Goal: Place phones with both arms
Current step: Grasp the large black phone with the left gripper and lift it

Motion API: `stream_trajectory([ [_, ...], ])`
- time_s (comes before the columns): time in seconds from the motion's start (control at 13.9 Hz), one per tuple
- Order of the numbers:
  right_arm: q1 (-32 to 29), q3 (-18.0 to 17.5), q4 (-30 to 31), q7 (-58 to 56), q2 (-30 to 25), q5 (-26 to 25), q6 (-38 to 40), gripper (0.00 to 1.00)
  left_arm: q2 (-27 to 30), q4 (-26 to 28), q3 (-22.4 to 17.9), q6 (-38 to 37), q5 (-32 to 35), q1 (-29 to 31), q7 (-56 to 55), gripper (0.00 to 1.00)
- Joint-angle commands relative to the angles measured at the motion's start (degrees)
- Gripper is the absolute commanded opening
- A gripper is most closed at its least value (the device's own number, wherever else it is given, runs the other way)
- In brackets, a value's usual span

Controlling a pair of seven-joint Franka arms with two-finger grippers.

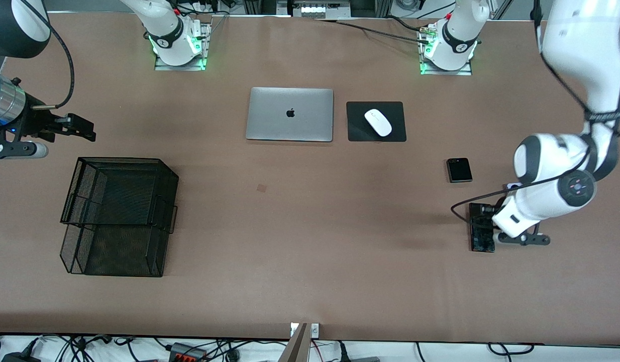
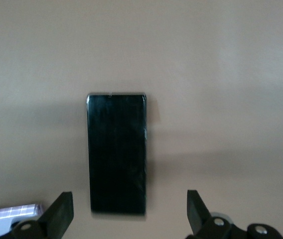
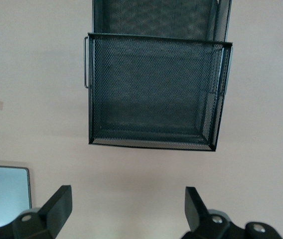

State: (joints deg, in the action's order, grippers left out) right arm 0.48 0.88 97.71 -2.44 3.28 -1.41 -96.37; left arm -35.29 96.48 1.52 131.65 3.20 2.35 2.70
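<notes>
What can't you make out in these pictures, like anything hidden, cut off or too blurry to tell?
- Lilac-white phone: front view, nearly all covered by the left arm; left wrist view cuts it at the edge, blurred.
- Long black phone: front view, partly covered by the left gripper over it.
- Right gripper: front view, arm cut off at the edge.
- Mesh tray: right wrist view, upper tier cut off.

Brown table [image 1: 310, 281] carries a silver laptop [image 1: 290, 114], with a mouse pad [image 1: 376, 121] beside it; mesh tray [image 1: 118, 216], folded black phone [image 1: 459, 170] and long black phone [image 1: 481, 234] all nearer the camera.
</notes>
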Motion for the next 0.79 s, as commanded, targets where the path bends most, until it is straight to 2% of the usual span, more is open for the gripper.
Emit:
stream_trajectory([
  [0.0, -0.6, -0.3, 0.0, -0.9, -0.2, 0.0, -2.4, 1.00, -3.5, -0.1, 0.2, 6.2, 0.8, 1.3, 4.1, 1.00],
  [0.36, -0.4, -0.3, 0.2, -0.9, 0.4, 0.0, -4.5, 1.00, -5.5, 0.7, 0.2, 7.9, 0.7, 2.5, 4.1, 1.00],
  [0.72, -0.2, -0.3, 0.1, -1.1, 0.5, -0.3, -3.5, 1.00, -6.6, 0.7, 0.3, 8.0, 0.6, 2.4, 4.1, 1.00],
])
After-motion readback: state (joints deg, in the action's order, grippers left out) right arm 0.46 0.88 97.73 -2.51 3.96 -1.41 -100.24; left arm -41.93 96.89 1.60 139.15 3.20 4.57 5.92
